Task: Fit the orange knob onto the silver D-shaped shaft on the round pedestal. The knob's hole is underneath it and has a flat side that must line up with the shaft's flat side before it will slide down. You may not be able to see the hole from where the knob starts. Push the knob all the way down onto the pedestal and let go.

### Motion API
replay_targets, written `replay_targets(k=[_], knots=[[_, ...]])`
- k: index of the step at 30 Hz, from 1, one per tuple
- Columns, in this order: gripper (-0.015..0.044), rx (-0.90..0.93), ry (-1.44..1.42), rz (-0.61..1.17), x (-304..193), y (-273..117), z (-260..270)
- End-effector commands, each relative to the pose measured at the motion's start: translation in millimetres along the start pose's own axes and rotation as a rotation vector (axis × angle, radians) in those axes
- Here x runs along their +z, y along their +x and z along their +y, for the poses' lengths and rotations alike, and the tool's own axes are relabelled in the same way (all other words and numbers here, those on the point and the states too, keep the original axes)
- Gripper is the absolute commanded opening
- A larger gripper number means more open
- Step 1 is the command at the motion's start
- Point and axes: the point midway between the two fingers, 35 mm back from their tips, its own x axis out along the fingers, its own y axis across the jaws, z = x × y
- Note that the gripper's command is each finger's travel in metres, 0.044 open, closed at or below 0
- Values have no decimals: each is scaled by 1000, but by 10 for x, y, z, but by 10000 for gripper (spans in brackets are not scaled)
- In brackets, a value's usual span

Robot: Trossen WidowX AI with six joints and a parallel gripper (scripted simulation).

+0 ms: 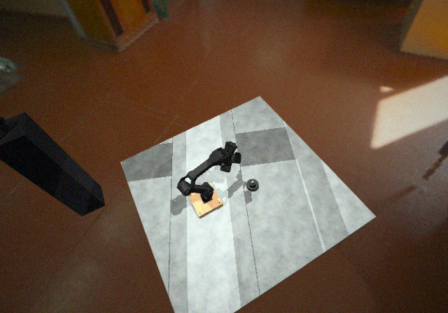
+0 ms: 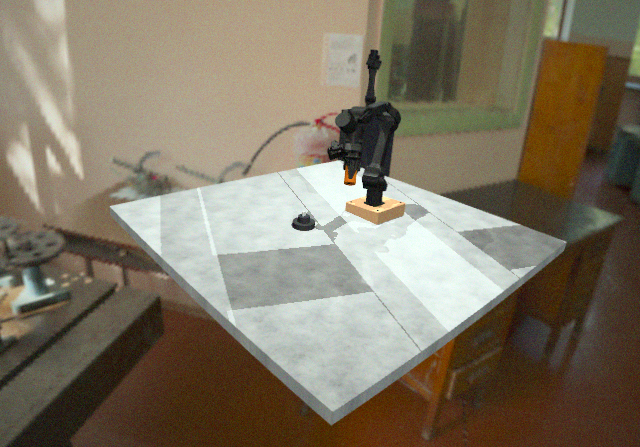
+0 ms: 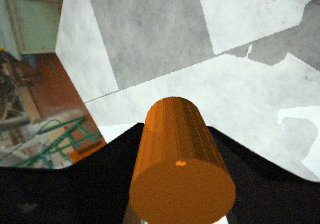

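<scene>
My gripper (image 2: 351,165) (image 3: 174,130) is squeezed tight on the orange knob (image 2: 347,177) (image 3: 175,149). One black finger presses on each side of it. The knob is up in the air, and it does not touch the bench (image 1: 274,208) (image 2: 294,328) (image 3: 150,29). In the wrist view I see the knob's round side, with thin lines running along it, and one flat, round end that is close to the camera. I cannot see the hole from here. In the top view the black arm (image 1: 203,167) (image 2: 381,147) hides the knob from me.

The arm bends up and over from its foot, and its foot stands on a light wooden block (image 1: 199,211) (image 2: 376,216). The block sits on the bench and has small dark dots near its corners.

Out to the side of the gripper is the round black pedestal (image 1: 252,185) (image 2: 303,222). It stands on the bench, apart from the wooden block. The little silver shaft (image 1: 252,181) (image 2: 303,215) sticks straight up from its middle, with no knob on it. I cannot tell which way the shaft's flat side points, because it is too small.

The bench top is pale gray and white, with darker patches and thin lines. Past it I see a red-brown floor (image 1: 224,49) (image 2: 206,390).
</scene>
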Motion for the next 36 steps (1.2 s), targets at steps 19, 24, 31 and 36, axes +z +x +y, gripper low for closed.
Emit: replay_targets(k=[19, 24, 31, 36], knots=[[0, 317, -8, 2, 25, -198, 214], [0, 366, -7, 2, 26, -192, 198], [0, 390, -7, 0, 31, -173, 174], [0, 390, -7, 0, 31, -173, 174]])
